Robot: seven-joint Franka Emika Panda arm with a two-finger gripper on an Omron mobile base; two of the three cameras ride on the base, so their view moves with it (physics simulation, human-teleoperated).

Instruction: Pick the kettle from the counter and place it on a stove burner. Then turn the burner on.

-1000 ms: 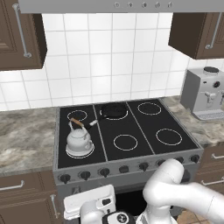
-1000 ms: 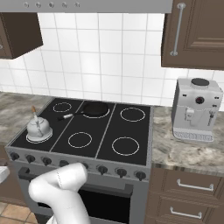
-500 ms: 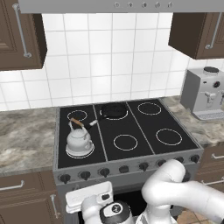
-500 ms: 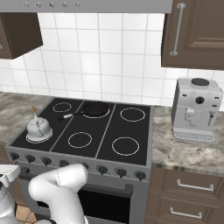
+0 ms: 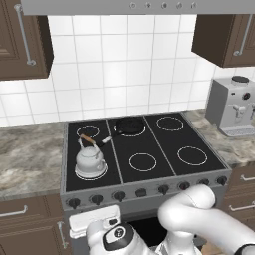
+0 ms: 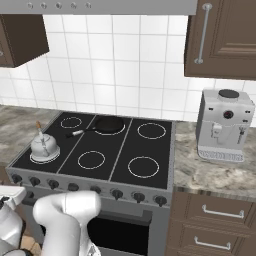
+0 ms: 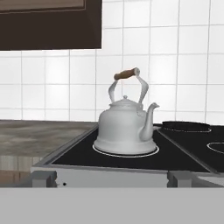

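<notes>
The silver-grey kettle (image 5: 90, 160) (image 6: 44, 146) (image 7: 124, 127) with its brown wooden handle stands upright on the front-left stove burner (image 7: 126, 153) (image 5: 103, 174), inside the white ring, spout pointing right in the hand view. My gripper (image 7: 112, 179) is open, its two dark fingertips (image 7: 43, 178) set wide apart and holding nothing. It hangs low in front of the stove's front edge, level with the cooktop and well short of the kettle. My white hand (image 5: 95, 223) sits just below the knob row. The counter (image 5: 30, 159) (image 7: 39, 140) runs to the left of the stove.
A black frying pan (image 5: 129, 125) (image 6: 107, 125) rests on the back middle burner. A row of knobs (image 5: 118, 195) (image 6: 117, 193) lines the stove front. A grey coffee machine (image 5: 234, 107) (image 6: 222, 125) stands on the right counter. Dark cabinets hang above on both sides.
My hand has risen a little and shifted left in front of the stove. The kettle has not moved and the jaws stay wide open.
</notes>
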